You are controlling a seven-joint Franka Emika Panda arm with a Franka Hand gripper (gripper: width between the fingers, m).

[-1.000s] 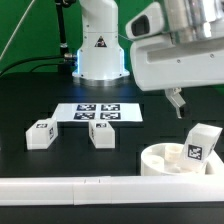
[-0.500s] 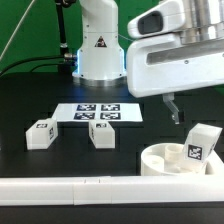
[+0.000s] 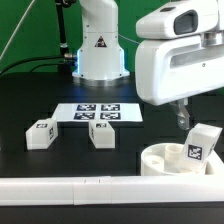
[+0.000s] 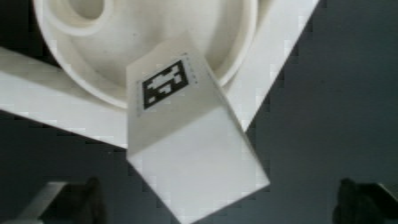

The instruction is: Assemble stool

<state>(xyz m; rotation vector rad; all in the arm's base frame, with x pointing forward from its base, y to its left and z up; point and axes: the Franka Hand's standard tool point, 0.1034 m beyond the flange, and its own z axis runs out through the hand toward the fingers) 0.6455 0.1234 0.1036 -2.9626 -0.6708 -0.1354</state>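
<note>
While the hand (image 3: 181,117) hangs open at 11 o'clock of the tilted leg block (image 3: 202,143), that block leans in the seat (image 3: 152,163) near its 3 o'clock rim, exterior view

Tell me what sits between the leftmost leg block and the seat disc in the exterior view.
A second leg block stands between the leftmost leg block and the seat disc, close by the marker board. Only the exterior view shows this.
</note>
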